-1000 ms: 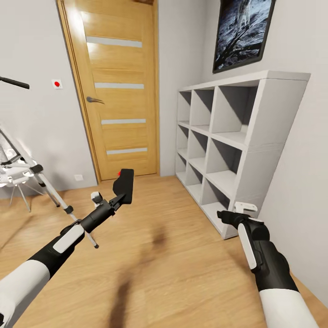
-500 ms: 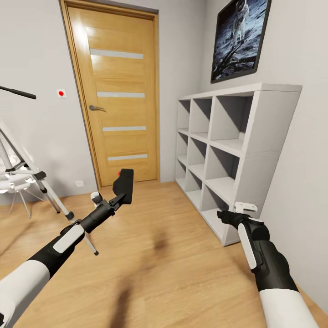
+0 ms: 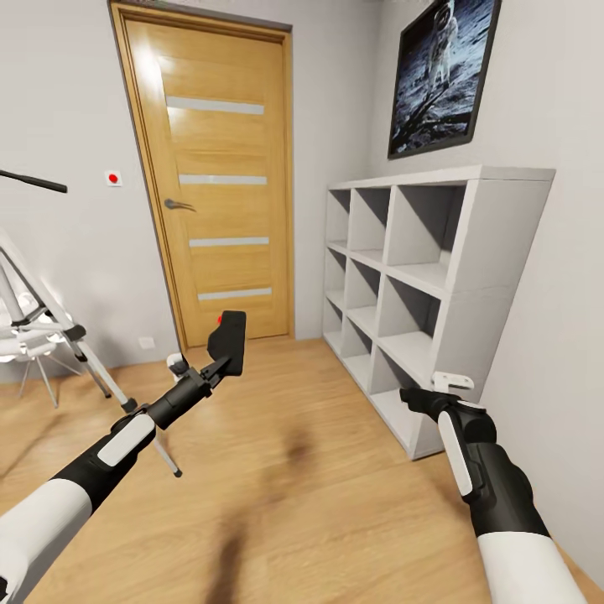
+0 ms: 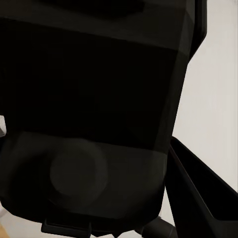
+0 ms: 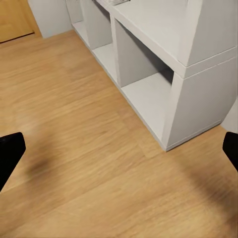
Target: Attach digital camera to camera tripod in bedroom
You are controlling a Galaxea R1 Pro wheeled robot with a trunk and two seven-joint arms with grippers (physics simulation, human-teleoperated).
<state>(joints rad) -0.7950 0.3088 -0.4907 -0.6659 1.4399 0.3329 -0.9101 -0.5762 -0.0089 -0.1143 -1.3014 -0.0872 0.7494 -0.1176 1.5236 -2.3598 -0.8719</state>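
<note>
camera tripod point(image 3: 50, 327) cut by frame edge

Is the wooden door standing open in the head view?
No. The wooden door sits flush in its frame with its handle level, and nothing of another room is visible past it.

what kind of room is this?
Likely a room in a home, perhaps a bedroom or study: wood floor, a wooden door, white cube shelves against the wall and a framed moon photo above them. No bed is in view.

text: none legible | labels: none — brands: none | numbers, signs: none readable
</note>
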